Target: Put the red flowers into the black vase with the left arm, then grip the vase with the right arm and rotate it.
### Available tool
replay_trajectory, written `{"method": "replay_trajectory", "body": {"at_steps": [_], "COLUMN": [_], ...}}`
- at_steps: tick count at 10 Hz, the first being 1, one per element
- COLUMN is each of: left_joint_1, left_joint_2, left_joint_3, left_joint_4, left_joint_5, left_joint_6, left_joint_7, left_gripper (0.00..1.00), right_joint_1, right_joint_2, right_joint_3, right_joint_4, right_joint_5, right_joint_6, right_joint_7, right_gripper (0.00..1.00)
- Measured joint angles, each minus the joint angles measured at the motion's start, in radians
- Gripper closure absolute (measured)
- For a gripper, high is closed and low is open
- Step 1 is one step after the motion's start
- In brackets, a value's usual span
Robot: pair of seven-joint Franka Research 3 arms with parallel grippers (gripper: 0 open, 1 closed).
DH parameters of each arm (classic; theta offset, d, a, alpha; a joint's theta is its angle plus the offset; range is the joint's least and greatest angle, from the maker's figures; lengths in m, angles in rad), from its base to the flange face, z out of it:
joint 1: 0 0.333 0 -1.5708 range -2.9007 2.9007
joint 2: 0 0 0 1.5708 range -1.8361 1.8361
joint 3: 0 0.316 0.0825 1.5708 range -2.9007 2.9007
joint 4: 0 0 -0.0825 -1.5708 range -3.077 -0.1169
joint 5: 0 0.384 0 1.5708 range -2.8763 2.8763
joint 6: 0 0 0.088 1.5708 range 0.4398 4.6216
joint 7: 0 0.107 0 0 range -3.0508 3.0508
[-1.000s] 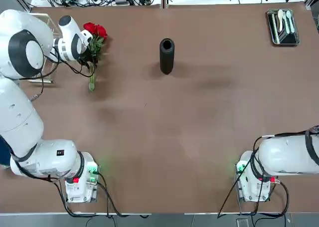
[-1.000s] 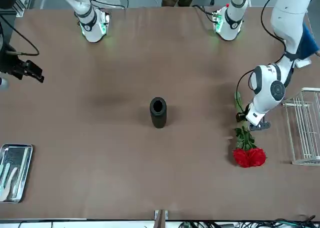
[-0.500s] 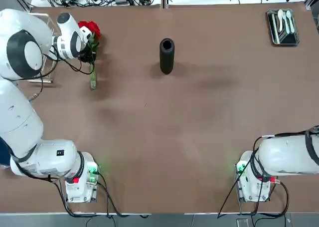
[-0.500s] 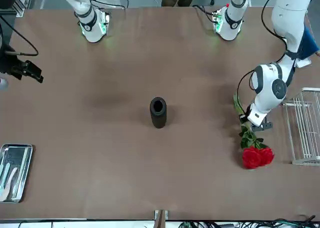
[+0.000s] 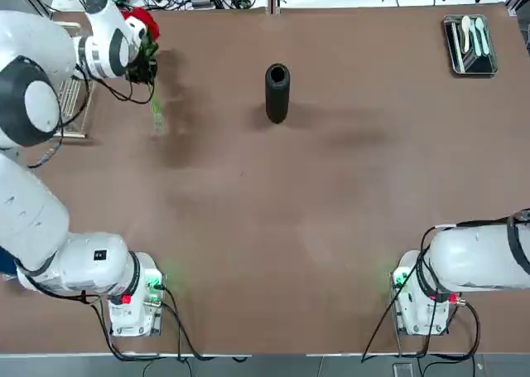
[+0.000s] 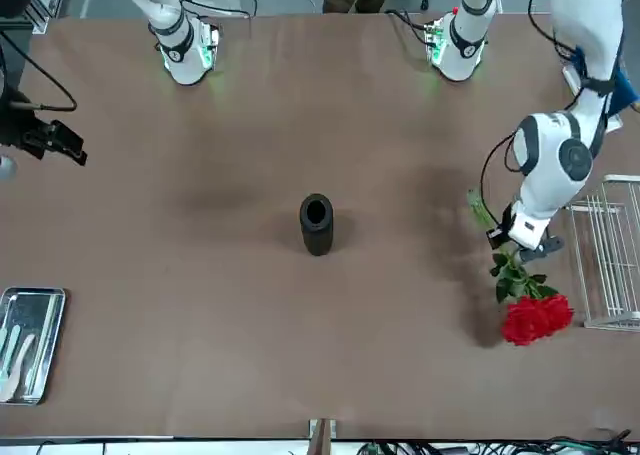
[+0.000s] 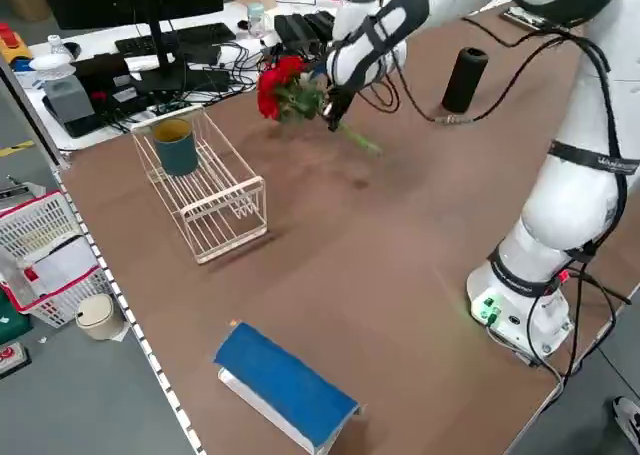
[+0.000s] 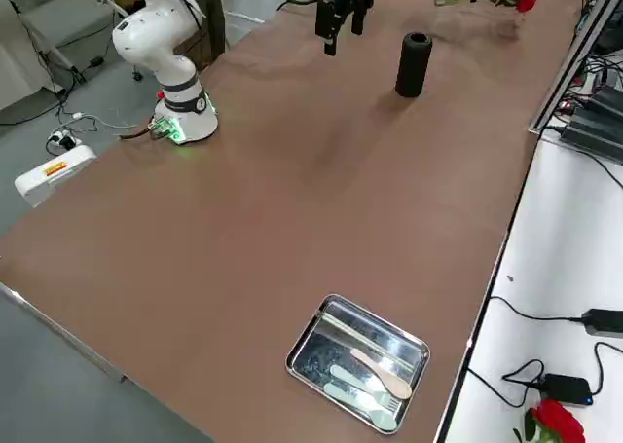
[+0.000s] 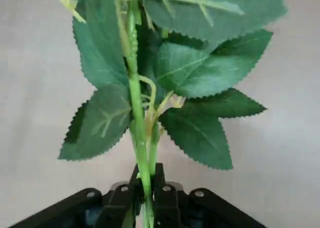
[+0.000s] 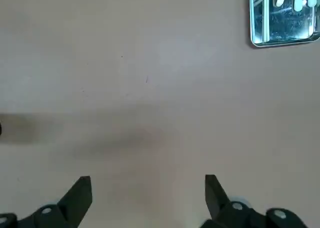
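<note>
1. the first step is in hand: the red flowers (image 6: 536, 315) are clamped by their thin green stems between the fingers (image 9: 162, 195) of the left gripper (image 9: 146, 200), as the left wrist view shows.
2. the bunch is held clear of the worktop (image 5: 273, 219), near its far left corner, with the blooms pointing away from the robot and the stem ends trailing back toward it; a shadow is cast on the surface below.
3. the black vase (image 5: 277, 93) is seen upright and empty near the middle of the far half of the worktop, well apart from the flowers.
4. the right gripper (image 10: 147, 198) is parked above bare worktop on the robot's right, its fingers spread wide with nothing between them.
5. the next move is judged to call for carrying the bunch across to the vase, turning it so the stems hang downward, and lining the stem ends up over the narrow round mouth before lowering.
6. care would be needed, since the mouth is narrower than the leafy part of the bunch and the tall slim vase could be tipped by a sideways nudge.
7. no brand, label or writing can be read on the flowers, the vase or the worktop.
</note>
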Motion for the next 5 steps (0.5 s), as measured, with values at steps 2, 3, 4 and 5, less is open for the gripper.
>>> {"method": "replay_trajectory", "body": {"at_steps": [2, 3, 4, 5], "left_joint_1": [-0.069, -0.097, -0.121, -0.143], "left_joint_2": [-0.059, -0.068, -0.067, -0.067], "left_joint_3": [-0.004, -0.011, -0.02, -0.024], "left_joint_4": [0.083, 0.18, 0.28, 0.358], "left_joint_5": [0.11, 0.197, 0.241, 0.254], "left_joint_6": [-0.182, -0.347, -0.488, -0.578], "left_joint_7": [-0.231, -0.351, -0.424, -0.47], "left_gripper": [0.89, 0.89, 0.89, 0.89], "right_joint_1": [0.0, 0.0, 0.0, 0.0], "right_joint_2": [0.0, 0.0, 0.0, 0.0], "right_joint_3": [0.0, 0.0, 0.0, 0.0], "right_joint_4": [0.0, 0.0, 0.0, 0.0], "right_joint_5": [0.0, 0.0, 0.0, 0.0], "right_joint_6": [0.0, 0.0, 0.001, 0.002], "right_joint_7": [0.0, 0.0, 0.0, 0.0], "right_gripper": [0.0, 0.0, 0.0, 0.0]}}
